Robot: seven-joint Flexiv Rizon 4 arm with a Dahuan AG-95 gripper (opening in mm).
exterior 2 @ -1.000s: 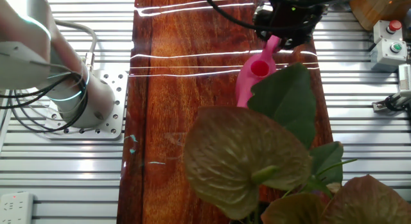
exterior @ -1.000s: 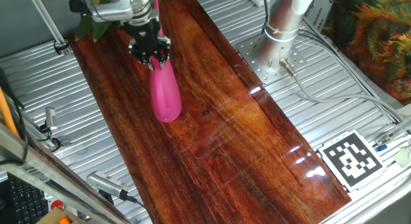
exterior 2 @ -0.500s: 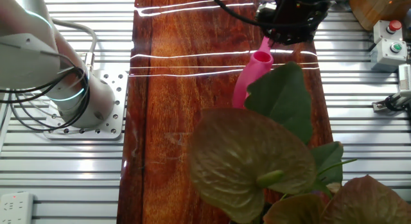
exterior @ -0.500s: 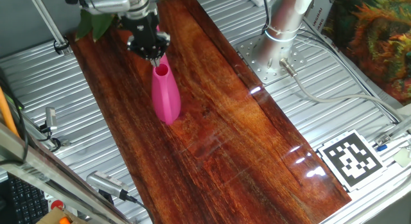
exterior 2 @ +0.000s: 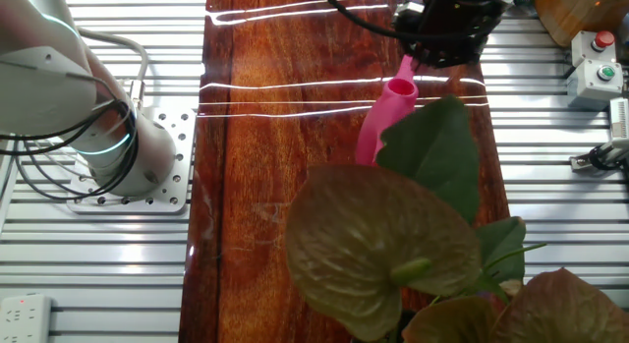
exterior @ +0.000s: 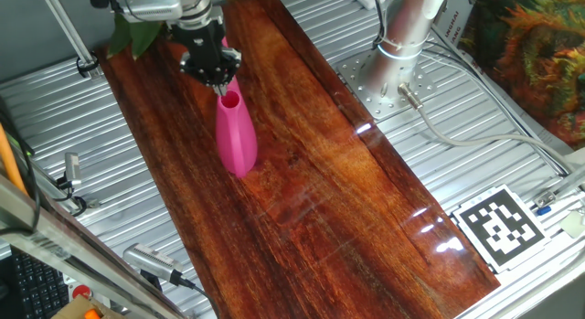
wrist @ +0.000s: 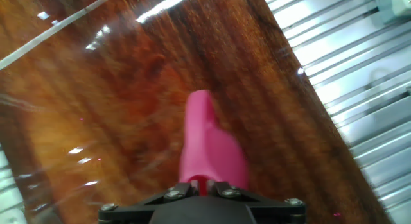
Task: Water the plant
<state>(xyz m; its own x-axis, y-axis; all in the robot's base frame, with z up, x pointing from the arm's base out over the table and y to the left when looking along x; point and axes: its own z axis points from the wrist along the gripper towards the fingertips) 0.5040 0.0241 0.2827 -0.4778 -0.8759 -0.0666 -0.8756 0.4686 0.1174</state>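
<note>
The pink watering can (exterior: 236, 136) is near the far left end of the dark wooden table (exterior: 347, 191), its open mouth up under my hand. My gripper (exterior: 219, 77) is shut on the can's top. The hand view looks down the pink watering can (wrist: 209, 147) from above, with the gripper (wrist: 202, 183) closed round a thin pink part at its top. The plant (exterior: 137, 34) shows as dark-green leaves just behind my hand. In the other fixed view the plant (exterior 2: 437, 156) fills the foreground and hides the lower part of the watering can (exterior 2: 378, 122); the gripper (exterior 2: 432, 53) is above it.
The arm's base (exterior: 402, 40) stands on a metal plate right of the table, with a cable trailing from it. A black-and-white marker (exterior: 501, 228) lies at the near right. A printed orange-and-green picture (exterior: 539, 54) fills the far right corner. Button boxes (exterior 2: 595, 53) sit beside the table.
Over the last second my gripper moved a little toward the plant with the can, and the can's open mouth came into sight. Since half a second ago nothing has visibly shifted.
</note>
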